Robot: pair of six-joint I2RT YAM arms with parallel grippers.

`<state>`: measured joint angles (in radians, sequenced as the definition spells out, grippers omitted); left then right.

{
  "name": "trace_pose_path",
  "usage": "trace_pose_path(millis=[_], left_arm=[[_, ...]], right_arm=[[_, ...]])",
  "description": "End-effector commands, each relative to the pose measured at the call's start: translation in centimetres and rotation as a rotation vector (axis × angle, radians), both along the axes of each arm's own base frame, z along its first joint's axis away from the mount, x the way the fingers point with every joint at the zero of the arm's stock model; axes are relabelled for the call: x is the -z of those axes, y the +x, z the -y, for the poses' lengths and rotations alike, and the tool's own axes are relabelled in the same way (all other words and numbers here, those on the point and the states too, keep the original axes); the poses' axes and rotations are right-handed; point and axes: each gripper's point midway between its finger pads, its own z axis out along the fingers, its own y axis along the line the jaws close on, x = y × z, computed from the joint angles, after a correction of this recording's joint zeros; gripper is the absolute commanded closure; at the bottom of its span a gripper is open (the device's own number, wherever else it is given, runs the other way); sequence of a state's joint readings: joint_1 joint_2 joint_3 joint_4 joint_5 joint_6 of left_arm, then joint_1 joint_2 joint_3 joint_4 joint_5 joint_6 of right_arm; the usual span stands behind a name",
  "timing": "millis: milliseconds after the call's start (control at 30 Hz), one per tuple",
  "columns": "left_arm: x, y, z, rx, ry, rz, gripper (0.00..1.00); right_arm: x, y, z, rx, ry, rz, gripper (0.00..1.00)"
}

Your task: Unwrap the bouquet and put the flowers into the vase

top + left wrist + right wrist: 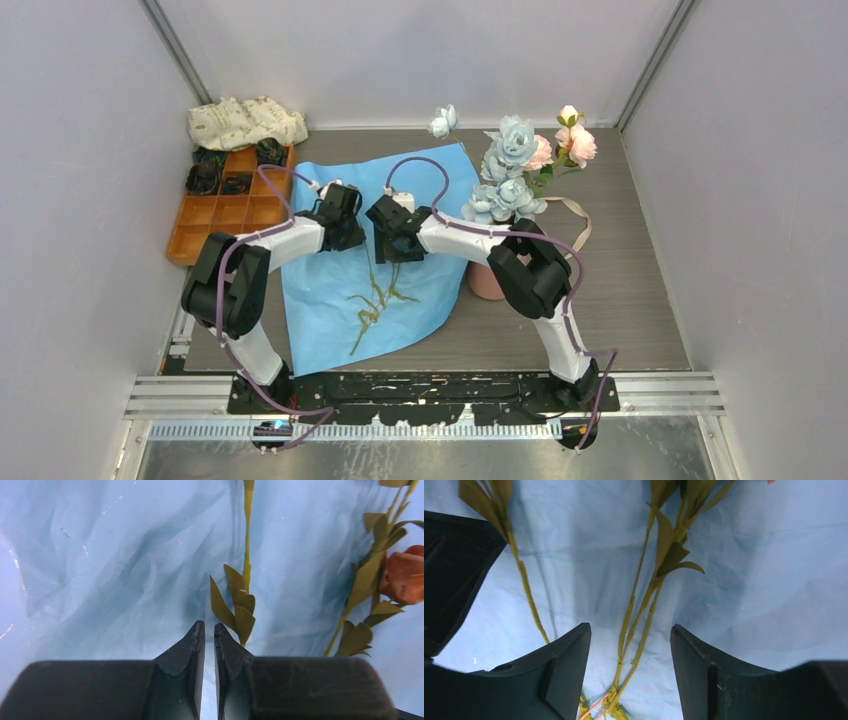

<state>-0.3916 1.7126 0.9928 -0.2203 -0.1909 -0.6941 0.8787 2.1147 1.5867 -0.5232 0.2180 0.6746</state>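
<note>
– Top external view, from the left: how is the left gripper (343, 226)?
– Over the blue paper (320, 310), the fingers almost together, nothing between them.
– And the right gripper (396, 238)?
– Fingers apart above the loose stems (377, 297). At the right, the vase (484, 283) holds the flowers (515, 160).

Nearly closed pincer (209, 628) over blue paper (100, 570)

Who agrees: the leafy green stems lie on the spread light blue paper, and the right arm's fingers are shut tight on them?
One error: the right arm's fingers stand open, with the leafy green stems in the gap between them, as the right wrist view shows. The stems do lie on the spread light blue paper.
</note>
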Motion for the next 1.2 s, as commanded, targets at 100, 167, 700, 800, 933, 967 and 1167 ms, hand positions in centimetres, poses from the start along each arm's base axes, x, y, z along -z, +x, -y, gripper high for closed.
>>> trace_pose_path(millis=[100,167,700,800,933,967,1167], left_arm=[[0.2,0.7,0.1,0.010,0.009,0.024,0.86],[0.6,0.5,0.2,0.013,0.005,0.018,0.86],[1.9,0.3,0.8,0.027,-0.018,-0.009,0.87],[2.1,0.4,1.0,0.030,-0.030,-0.015,0.87],[2.0,0.7,1.7,0.042,-0.054,-0.016,0.87],[2.0,0.7,1.8,0.046,-0.063,-0.017,0.87],[1.8,0.7,3.1,0.071,-0.110,-0.016,0.87]], right_arm=[[-0.1,0.7,-1.8,0.023,0.168,-0.013,0.35],[0.2,0.5,-2.2,0.016,0.221,-0.022,0.35],[-0.1,-0.5,-5.6,-0.088,0.337,-0.068,0.34],[-0.3,-0.7,-6.1,-0.103,0.338,-0.063,0.36],[0.0,-1.1,-6.6,-0.115,0.313,-0.063,0.39],[0.2,-1.2,-6.6,-0.118,0.301,-0.063,0.40],[0.5,-1.6,-7.0,-0.122,0.210,-0.024,0.43]])
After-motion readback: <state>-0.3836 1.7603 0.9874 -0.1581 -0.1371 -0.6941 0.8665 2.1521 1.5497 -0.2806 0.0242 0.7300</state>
